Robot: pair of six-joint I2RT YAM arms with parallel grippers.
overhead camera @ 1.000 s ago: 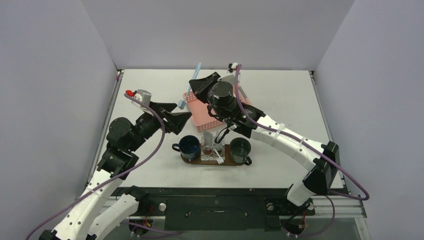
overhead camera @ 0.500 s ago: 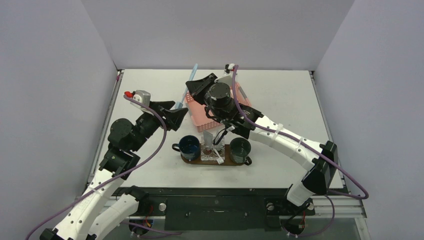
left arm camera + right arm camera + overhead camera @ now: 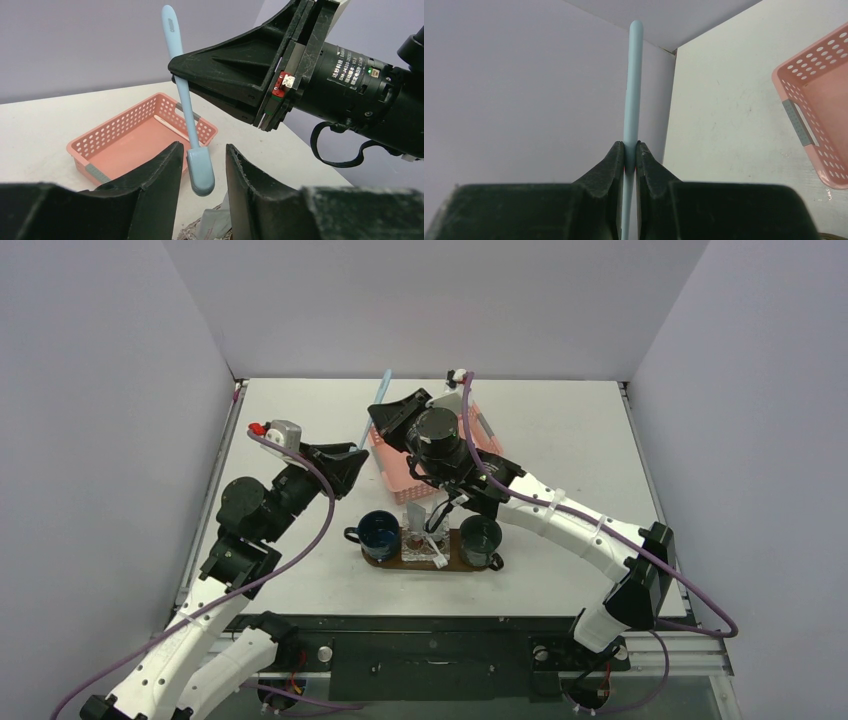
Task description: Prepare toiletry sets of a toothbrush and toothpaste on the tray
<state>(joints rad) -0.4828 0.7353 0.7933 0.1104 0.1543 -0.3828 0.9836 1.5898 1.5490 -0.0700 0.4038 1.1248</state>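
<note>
Pinching toothbrush [image 3: 632, 85], right hand [image 3: 630, 146] nearly closed

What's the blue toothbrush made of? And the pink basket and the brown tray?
The toothbrush looks like smooth, pale blue plastic: one even colour with a soft sheen. The pink basket looks like moulded plastic too, with neat rows of little holes in its walls. The tray is probably wood, dark brown and matte, though the grain is too small to see.

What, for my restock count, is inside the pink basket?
One pale slim stick, perhaps a toothbrush, lies in the pink basket; its near corner is hidden behind the left gripper.
</note>
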